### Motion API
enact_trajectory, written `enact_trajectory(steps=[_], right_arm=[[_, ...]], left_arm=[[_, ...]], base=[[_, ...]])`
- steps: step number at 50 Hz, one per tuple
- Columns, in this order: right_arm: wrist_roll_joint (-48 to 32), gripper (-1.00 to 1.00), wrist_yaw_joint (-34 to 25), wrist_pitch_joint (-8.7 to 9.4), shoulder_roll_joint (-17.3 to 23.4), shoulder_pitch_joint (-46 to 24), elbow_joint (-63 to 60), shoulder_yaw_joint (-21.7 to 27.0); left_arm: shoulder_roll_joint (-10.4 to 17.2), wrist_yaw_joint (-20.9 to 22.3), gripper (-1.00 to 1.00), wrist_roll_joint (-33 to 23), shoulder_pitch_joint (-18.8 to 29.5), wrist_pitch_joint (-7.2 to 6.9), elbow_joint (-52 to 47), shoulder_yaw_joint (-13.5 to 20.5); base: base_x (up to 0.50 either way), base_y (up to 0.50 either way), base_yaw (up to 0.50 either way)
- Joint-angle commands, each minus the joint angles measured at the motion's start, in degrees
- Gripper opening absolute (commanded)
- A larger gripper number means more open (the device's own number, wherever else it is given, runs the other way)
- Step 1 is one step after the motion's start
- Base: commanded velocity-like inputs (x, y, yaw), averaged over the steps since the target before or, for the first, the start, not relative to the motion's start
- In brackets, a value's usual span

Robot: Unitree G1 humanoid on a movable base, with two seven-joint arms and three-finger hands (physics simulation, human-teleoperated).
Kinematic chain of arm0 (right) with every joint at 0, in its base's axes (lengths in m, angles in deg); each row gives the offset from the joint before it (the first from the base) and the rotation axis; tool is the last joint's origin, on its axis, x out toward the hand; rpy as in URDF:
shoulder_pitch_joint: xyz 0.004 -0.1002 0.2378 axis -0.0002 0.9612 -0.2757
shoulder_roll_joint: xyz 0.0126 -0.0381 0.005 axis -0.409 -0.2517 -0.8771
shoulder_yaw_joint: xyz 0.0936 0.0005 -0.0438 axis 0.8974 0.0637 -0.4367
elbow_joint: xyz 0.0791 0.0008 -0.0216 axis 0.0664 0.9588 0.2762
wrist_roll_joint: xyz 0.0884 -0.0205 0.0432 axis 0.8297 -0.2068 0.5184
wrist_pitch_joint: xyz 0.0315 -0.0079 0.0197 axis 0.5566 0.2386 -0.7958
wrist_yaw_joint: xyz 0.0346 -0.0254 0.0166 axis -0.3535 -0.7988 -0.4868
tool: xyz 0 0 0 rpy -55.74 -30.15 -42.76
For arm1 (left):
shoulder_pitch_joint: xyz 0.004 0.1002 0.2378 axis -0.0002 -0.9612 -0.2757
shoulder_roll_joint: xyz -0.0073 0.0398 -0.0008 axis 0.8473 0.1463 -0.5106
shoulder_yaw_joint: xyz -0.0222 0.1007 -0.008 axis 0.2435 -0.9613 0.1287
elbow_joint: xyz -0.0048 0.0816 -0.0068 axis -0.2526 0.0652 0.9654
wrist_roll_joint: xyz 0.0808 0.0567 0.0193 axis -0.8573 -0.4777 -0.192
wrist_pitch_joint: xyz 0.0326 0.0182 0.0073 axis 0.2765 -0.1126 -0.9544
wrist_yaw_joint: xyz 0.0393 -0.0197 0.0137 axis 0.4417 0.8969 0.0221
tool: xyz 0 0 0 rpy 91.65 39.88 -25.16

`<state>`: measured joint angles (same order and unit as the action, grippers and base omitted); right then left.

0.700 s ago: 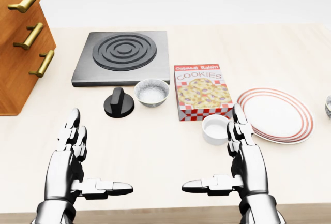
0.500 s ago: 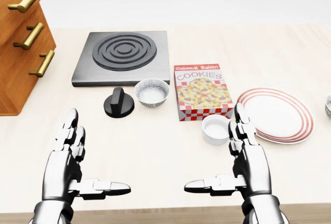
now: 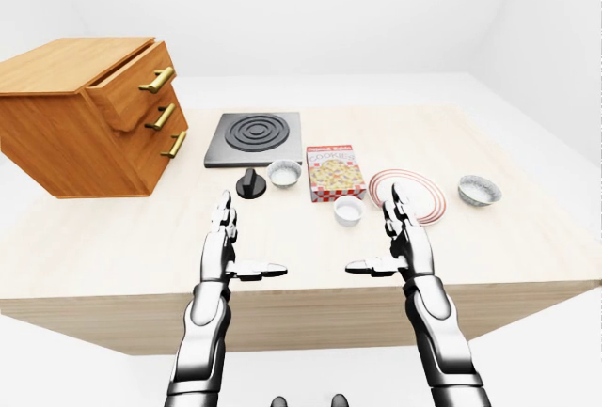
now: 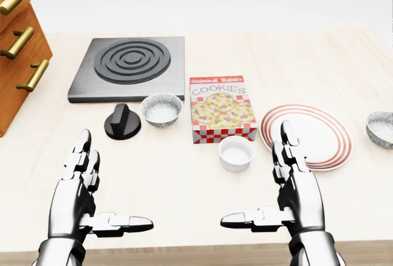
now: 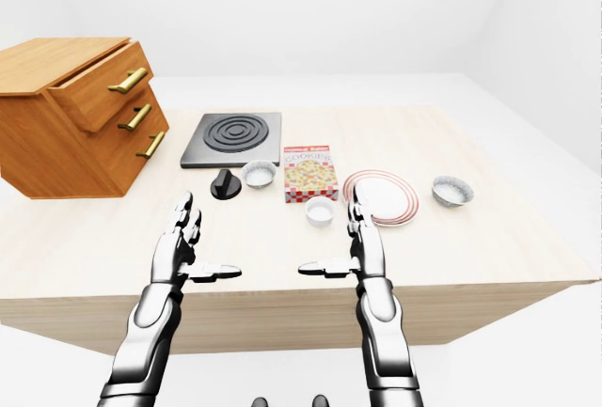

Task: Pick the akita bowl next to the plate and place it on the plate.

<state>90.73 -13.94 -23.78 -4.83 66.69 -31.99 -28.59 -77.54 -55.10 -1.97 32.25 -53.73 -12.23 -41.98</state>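
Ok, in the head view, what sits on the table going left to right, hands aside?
Wooden drawer cabinet → stove burner plate → patterned bowl → cookies box → red-rimmed plate → second patterned bowl, cut by the right edge. The black knob and white bowl overlap neighbours, so left out.

A pale wood table (image 3: 527, 266) fills the middle of a plain white room, its thick edge showing along the bottom of the eye views. White walls (image 3: 329, 12) meet in a soft corner at upper right, and the floor (image 3: 564, 144) is white too (no windows show). A wooden drawer chest (image 3: 89, 116) with brass handles (image 3: 158, 79) sits at the table's left. Light is even and shadows faint.
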Motion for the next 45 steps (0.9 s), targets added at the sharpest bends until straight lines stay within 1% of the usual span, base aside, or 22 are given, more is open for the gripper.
enact_trajectory(steps=[1,5,6,8,11,12,16,17,18,24,26,28,30,34,36,37,40,41,45], right_arm=[[0.4,1.0,-0.1,0.0,0.1,0.1,-0.4,0.1],[0.4,1.0,-0.1,-0.17,0.1,0.0,-0.1,0.2],[0.4,1.0,-0.1,-0.47,0.2,0.0,0.3,0.2],[0.4,1.0,-0.2,-0.65,0.2,-0.1,0.5,0.2],[0.3,1.0,0.0,0.01,0.2,0.0,-0.1,0.1],[0.3,1.0,0.0,0.18,0.1,0.1,-0.4,0.1],[0.3,1.0,0.0,0.21,0.2,0.0,-0.2,0.2],[0.3,1.0,-0.1,0.12,0.2,0.0,-0.1,0.2],[0.3,1.0,-0.1,-0.1,0.2,-0.1,0.2,0.3],[0.2,1.0,0.0,-0.05,0.2,-0.2,0.5,0.3],[0.3,1.0,0.0,-0.25,0.2,-0.2,0.7,0.4],[0.2,1.0,0.0,-0.27,0.2,-0.1,0.7,0.3],[0.2,1.0,0.0,0.3,0.2,-0.1,0.1,0.2],[0.2,1.0,-0.1,0.14,0.3,-0.1,0.4,0.3],[0.2,1.0,-0.1,0.15,0.2,-0.1,0.4,0.3],[0.1,1.0,-0.1,0.17,0.2,0.0,0.3,0.2],[0.1,1.0,-0.1,0.2,0.2,0.0,0.3,0.2],[0.0,1.0,0.0,0.47,0.2,0.1,0.0,0.1],[0.1,1.0,-0.1,0.14,0.2,0.1,0.3,0.2]], left_arm=[[0.0,0.1,1.0,0.0,0.0,0.06,0.0,0.0],[-0.1,0.1,1.0,0.0,-0.2,-0.3,-0.5,-0.1],[-0.1,0.1,1.0,0.0,-0.1,0.08,0.0,0.0],[-0.1,0.1,1.0,0.0,-0.2,-0.21,-0.4,-0.1],[-0.1,0.0,1.0,0.0,0.0,-0.17,-0.3,0.0],[-0.1,0.0,1.0,-0.1,-0.1,-0.48,-0.7,-0.1],[-0.1,0.0,1.0,-0.1,-0.2,-0.7,-1.0,-0.1],[-0.1,0.1,1.0,-0.1,-0.1,-0.23,-0.4,-0.1],[-0.1,0.0,1.0,-0.1,-0.1,-0.14,-0.3,-0.1],[-0.1,0.0,1.0,-0.1,-0.1,-0.25,-0.5,-0.1],[-0.1,0.0,1.0,-0.1,-0.1,-0.02,-0.2,-0.1],[-0.1,0.0,1.0,-0.1,-0.2,-0.32,-0.6,-0.1],[-0.1,0.0,1.0,-0.1,-0.2,-0.53,-0.8,-0.2],[-0.1,0.0,1.0,-0.1,-0.1,-0.21,-0.4,-0.1],[-0.1,0.0,1.0,-0.1,-0.1,-0.31,-0.5,-0.1],[-0.1,0.0,1.0,-0.1,-0.1,0.01,-0.2,-0.1],[-0.1,0.0,1.0,-0.1,-0.1,-0.1,-0.3,-0.1],[-0.1,0.0,1.0,-0.1,-0.1,-0.03,-0.3,-0.1],[-0.1,0.0,1.0,-0.1,-0.1,-0.23,-0.4,-0.1]], base=[[-0.03,-0.39,0.0],[-0.03,-0.38,0.0],[-0.03,-0.37,0.0],[-0.03,-0.37,0.0],[-0.03,-0.37,0.0],[-0.02,-0.37,0.0],[-0.03,-0.35,0.0],[-0.03,-0.34,0.0],[-0.03,-0.34,0.0],[-0.03,-0.33,0.0],[-0.03,-0.32,0.0],[-0.03,-0.32,0.0],[-0.03,-0.31,0.0],[-0.03,-0.32,0.0],[-0.03,-0.31,0.0],[-0.04,-0.32,0.0],[-0.03,-0.32,0.0],[-0.03,-0.32,0.0],[-0.03,-0.31,0.0]])
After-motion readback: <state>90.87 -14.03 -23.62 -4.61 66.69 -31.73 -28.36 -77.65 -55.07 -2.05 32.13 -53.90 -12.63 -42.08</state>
